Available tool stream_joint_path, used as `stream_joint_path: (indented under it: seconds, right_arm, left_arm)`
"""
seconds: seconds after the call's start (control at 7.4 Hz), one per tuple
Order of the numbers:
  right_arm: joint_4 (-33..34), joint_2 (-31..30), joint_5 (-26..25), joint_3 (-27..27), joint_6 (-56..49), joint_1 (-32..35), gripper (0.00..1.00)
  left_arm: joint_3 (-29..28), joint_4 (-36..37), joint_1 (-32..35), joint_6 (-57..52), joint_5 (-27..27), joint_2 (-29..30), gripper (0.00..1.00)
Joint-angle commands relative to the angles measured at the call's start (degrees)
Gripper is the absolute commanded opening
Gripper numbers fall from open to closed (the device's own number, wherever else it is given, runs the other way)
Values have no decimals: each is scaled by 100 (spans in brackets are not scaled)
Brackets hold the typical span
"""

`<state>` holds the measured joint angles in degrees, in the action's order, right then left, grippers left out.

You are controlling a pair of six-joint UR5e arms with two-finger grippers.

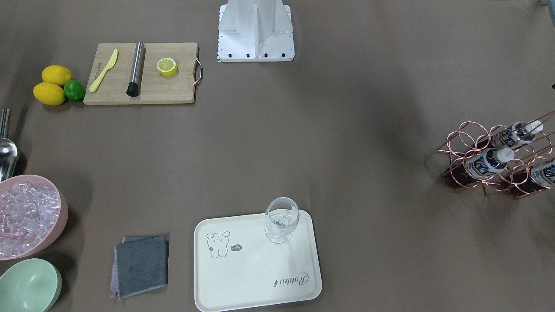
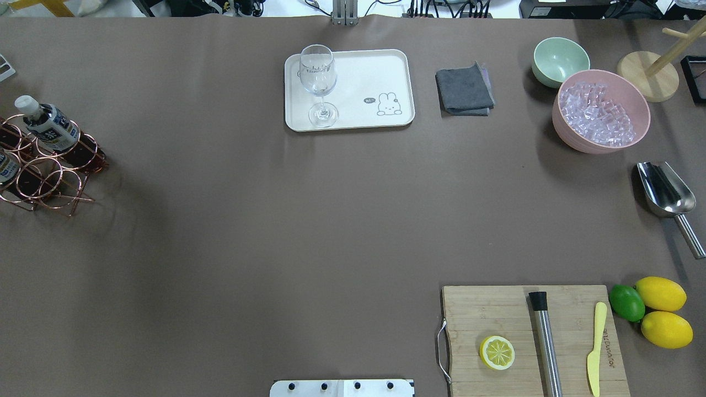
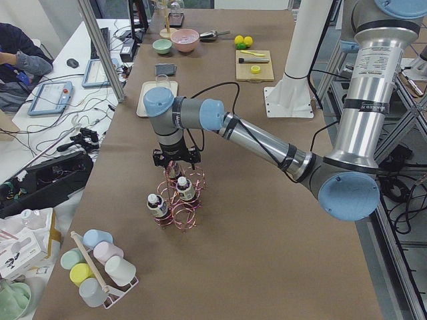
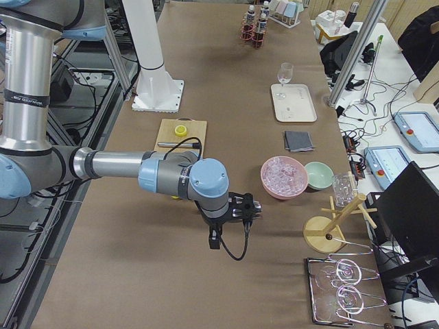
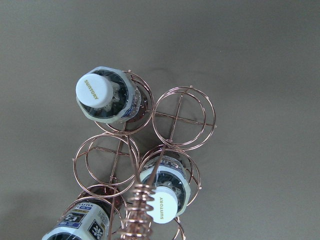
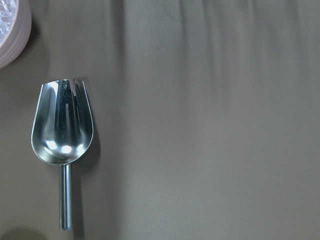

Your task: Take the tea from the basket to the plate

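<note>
— Tea first: where does it sit against the left gripper?
— Straight beneath it. That wrist view looks down on the basket. Three bottles stand capped in its ring cells, the nearest tea just under the hand, beside the coiled handle. Upright in rings, caps up, they seem set for a lift from above.
— Are the fingers spread or pinched?
— Spread. Only the side view shows that hand, and its wrist view catches no fingertip.
— And the plate?
— Well away from that hand, toward the table's middle, with a stemmed glass at one corner. The bare remainder looks like the landing spot.
— The right gripper?
— It hangs far off, above a steel scoop, with a pink bowl at the edge of its view. Its fingers are spread too.
— Anything cut off?
— The third bottle is clipped by the wrist view's bottom edge, and the label print is too small to read.
</note>
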<state>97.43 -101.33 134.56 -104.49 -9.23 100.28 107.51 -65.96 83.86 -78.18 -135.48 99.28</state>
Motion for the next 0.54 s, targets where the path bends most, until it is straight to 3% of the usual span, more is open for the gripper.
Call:
stream_joint_path:
  seconds: [0.0, 0.27, 0.41]
  right_arm:
    - [4, 8, 0, -1, 0, 0, 100]
    - [4, 8, 0, -1, 0, 0, 100]
    - [4, 8, 0, -1, 0, 0, 100]
  left_arm:
    - [-11, -30, 16, -39, 4, 56, 52]
    - [-11, -144, 121, -66, 153, 100, 1]
    - [-11, -241, 131, -66, 267, 118, 0]
